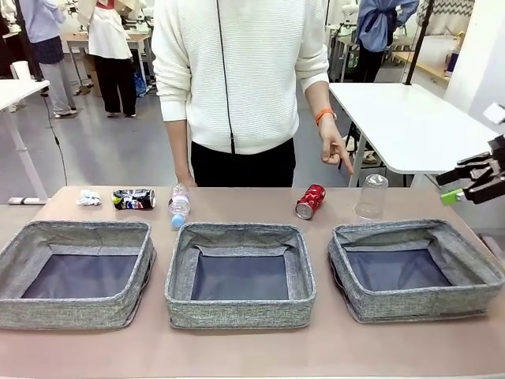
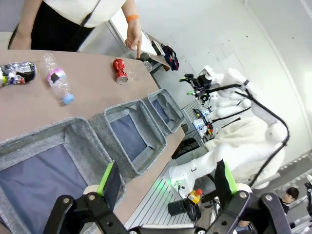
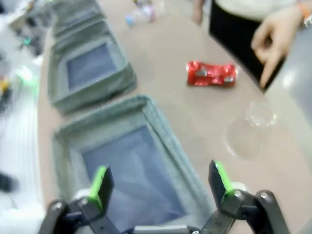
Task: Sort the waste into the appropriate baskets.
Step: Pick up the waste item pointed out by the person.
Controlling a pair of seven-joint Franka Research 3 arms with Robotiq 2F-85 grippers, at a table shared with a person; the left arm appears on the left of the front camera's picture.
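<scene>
**Front view.** Three grey baskets stand in a row on the table (image 1: 252,351): left basket (image 1: 71,314), middle basket (image 1: 237,314), right basket (image 1: 422,304). The dark lining shows in each.
Along the far edge behind them, left to right:
- white paper wad (image 1: 89,197)
- crushed dark blue can (image 1: 133,199), just beside the wad
- plastic bottle (image 1: 179,205), lying with its blue cap toward the middle basket
- crushed red can (image 1: 310,200), lying on its side
- clear cup (image 1: 372,197), standing

The person's hand (image 1: 335,146) hangs with one finger pointing down, above the gap between the red can and the cup. The right gripper (image 1: 451,185) sits at the right edge, beyond the right basket, jaws apart and holding nothing.

**Left wrist view.** The left gripper (image 2: 165,179) has its green pads spread wide with nothing between them. It is out to the left of the left basket. The dark blue can, bottle and red can lie on the bare table beyond.

**Right wrist view (blurred).** The right gripper's pads are wide apart and free, over the right basket. The red can and the cup lie past the basket's far rim, apart from each other.
</scene>
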